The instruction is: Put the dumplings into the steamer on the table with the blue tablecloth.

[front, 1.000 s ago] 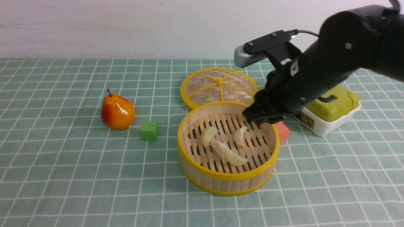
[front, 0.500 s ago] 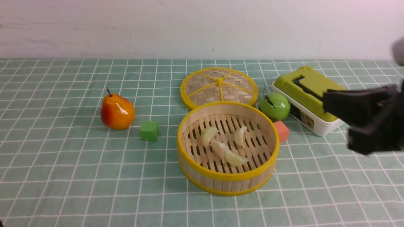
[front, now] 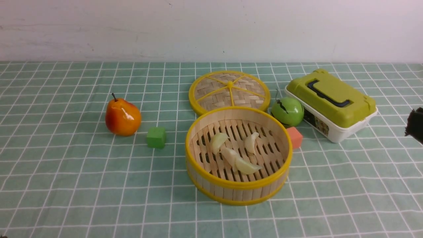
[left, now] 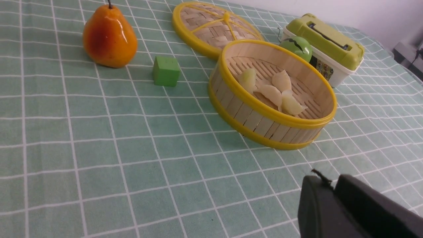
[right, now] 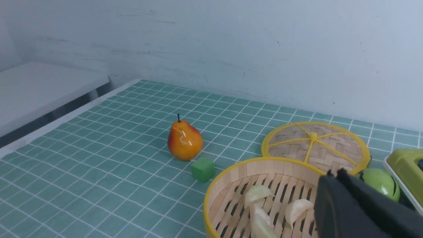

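The steamer [front: 238,185] stands mid-table on the blue tablecloth [front: 82,172]. Four pale dumplings [front: 247,166] lie on its slatted floor; they also show in the left wrist view [left: 281,81] and the right wrist view [right: 257,192]. Only a dark tip of my right gripper [front: 415,127] shows at the right edge of the front view, well clear of the steamer. In the right wrist view this gripper [right: 333,172] is shut and empty, off to the steamer's [right: 231,168] right. My left gripper [left: 327,178] is shut and empty over bare cloth, short of the steamer [left: 264,110].
The woven lid [front: 229,91] lies flat behind the steamer. A green apple [front: 287,111], an orange cube [front: 294,137] and a green-lidded white box [front: 330,102] sit to its right. A green cube [front: 156,137] and a pear [front: 122,116] sit to its left.
My right arm has pulled back from above the steamer to the right, almost out of the front view, uncovering the apple and the box. The dumplings have not moved.
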Robot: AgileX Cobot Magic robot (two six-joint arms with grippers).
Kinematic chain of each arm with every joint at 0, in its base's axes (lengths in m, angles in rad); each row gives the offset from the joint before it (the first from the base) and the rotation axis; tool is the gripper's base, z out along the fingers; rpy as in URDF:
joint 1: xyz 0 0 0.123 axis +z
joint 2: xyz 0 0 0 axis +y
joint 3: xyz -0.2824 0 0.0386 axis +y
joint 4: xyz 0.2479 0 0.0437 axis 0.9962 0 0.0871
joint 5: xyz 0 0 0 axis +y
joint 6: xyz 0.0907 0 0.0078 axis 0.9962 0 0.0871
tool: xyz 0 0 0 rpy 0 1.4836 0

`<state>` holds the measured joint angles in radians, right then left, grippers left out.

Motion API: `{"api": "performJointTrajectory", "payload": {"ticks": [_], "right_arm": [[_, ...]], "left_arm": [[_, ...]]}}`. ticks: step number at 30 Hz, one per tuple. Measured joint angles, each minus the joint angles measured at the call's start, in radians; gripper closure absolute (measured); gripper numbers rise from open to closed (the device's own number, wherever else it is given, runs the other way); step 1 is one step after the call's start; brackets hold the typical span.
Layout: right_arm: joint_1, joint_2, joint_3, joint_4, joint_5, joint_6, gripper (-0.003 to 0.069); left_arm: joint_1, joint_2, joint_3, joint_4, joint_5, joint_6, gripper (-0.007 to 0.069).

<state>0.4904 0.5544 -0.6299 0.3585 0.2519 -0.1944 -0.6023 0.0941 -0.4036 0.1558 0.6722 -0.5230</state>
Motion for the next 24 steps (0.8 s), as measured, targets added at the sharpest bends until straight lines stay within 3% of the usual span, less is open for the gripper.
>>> {"api": "performJointTrajectory", "payload": {"ticks": [13,19,24], "right_arm": [[0.0,-0.001,0.007,0.0,-0.003,0.0,0.0665],[-0.015,-0.055,0.141,-0.023,-0.128,0.0,0.0664],[-0.185,-0.249,0.419,-0.073,-0.252,0.032,0.0663]], "left_arm": [[0.0,0.0,0.001,0.0,0.001,0.0,0.055],[0.0,0.0,0.001,0.0,0.002,0.0,0.0546],[0.0,0.0,0.001,0.0,0.002,0.0,0.054]]}}
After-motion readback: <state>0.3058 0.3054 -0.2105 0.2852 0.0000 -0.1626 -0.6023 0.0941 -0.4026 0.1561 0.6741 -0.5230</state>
